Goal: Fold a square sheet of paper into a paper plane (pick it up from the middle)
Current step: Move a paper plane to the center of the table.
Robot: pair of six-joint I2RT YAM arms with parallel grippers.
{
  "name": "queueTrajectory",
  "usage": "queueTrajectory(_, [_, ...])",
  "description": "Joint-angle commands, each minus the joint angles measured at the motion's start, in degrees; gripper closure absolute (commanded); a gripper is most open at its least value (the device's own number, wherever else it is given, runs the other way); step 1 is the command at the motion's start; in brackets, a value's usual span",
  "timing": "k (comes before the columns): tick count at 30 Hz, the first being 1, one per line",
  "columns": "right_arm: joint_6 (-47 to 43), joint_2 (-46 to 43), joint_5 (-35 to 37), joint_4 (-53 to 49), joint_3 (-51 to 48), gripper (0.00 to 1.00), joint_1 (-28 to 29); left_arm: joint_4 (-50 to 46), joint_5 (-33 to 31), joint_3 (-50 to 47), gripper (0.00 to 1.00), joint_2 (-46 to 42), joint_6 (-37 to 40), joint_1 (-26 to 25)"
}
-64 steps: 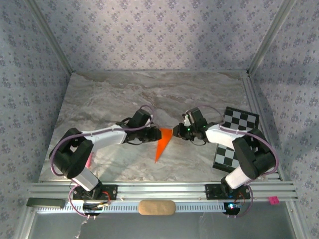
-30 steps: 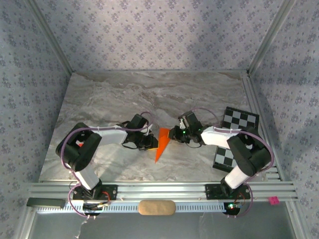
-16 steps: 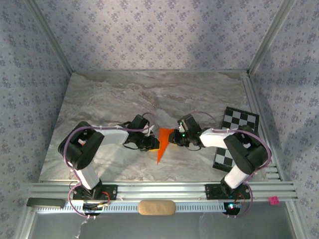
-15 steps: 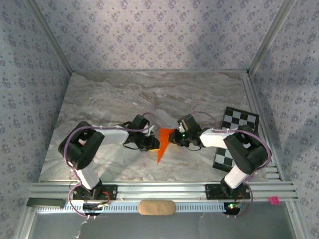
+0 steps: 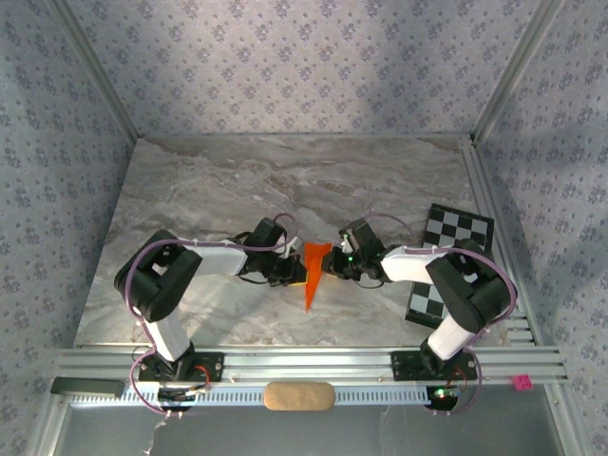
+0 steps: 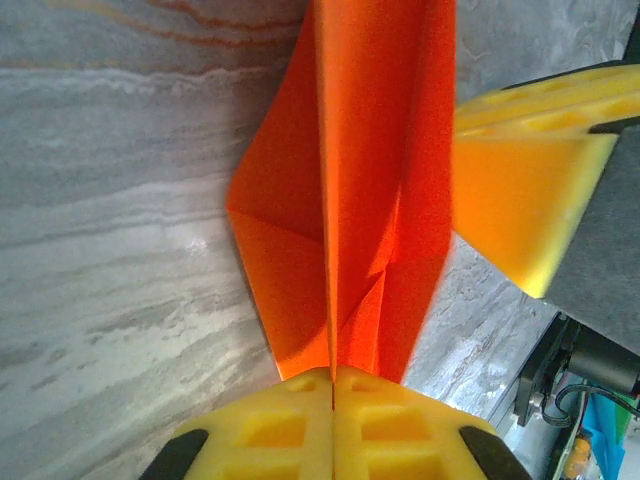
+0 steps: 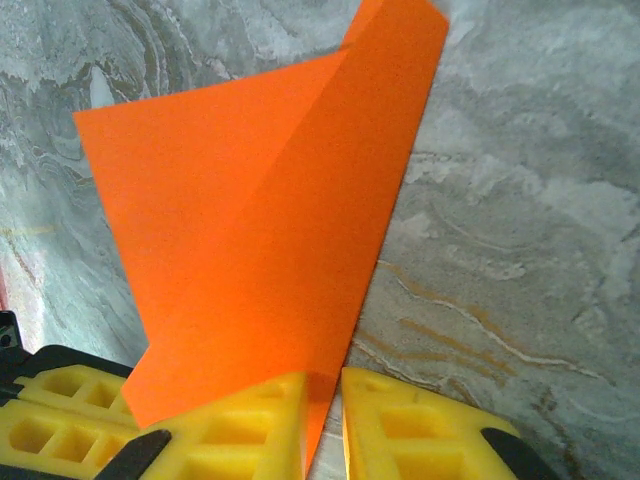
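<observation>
The square sheet of paper (image 5: pixel 312 275), bright orange, is folded into a narrow pointed shape. It sits at the table's middle with its tip toward the near edge. My left gripper (image 5: pixel 293 273) reaches it from the left. In the left wrist view its yellow pads (image 6: pixel 270 430) meet on the centre crease of the paper (image 6: pixel 370 180), so the left gripper (image 6: pixel 332 375) is shut on it. My right gripper (image 5: pixel 330 263) comes from the right. Its jaws (image 7: pixel 322 385) stand a narrow gap apart, with the paper (image 7: pixel 260 220) edge inside the gap and table showing beside it.
A black-and-white checkerboard card (image 5: pixel 459 228) lies at the right, partly under the right arm. The metal rail (image 5: pixel 304 361) runs along the near edge, with a beige oblong (image 5: pixel 298 396) in front of it. Patterned walls enclose the marble table (image 5: pixel 209 180).
The left jaws have closed onto the paper's crease. Both gripper heads have shifted slightly toward the near edge.
</observation>
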Motion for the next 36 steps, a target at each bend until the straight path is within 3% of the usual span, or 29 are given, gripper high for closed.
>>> queueTrajectory(1, [1.1, 0.0, -0.6, -0.1, -0.9, 0.82, 0.5, 1.1, -0.3, 0.2, 0.97, -1.8, -0.1, -0.3])
queueTrajectory(5, [1.7, -2.5, 0.7, -1.3, -1.0, 0.79, 0.2, -0.9, -4.3, 0.1, 0.99, -4.8, 0.3, -0.4])
queueTrajectory(9, [2.7, -5.4, 2.0, -1.1, -0.8, 0.74, 0.7, -13.6, -16.9, 4.1, 1.0, -7.6, 4.4, -1.6])
queueTrajectory(11, [3.1, -6.3, 2.2, -0.4, -0.1, 0.67, 1.7, -16.6, -20.1, 5.4, 1.0, -8.3, 5.4, -1.8])
queueTrajectory(14, [3.2, -6.1, 2.1, 0.2, 2.2, 0.58, 3.4, -16.7, -20.5, 6.2, 1.0, -8.6, 5.1, -2.0])
queueTrajectory(20, [5.0, -2.4, 3.1, -0.1, 6.2, 0.54, 6.1, -18.9, -23.0, 7.7, 1.0, -8.4, 5.2, -3.3])
queueTrajectory(36, [6.2, 2.2, 3.9, -2.3, 7.3, 0.66, 5.6, -19.4, -23.8, 7.3, 1.0, -9.0, 5.2, -3.6])
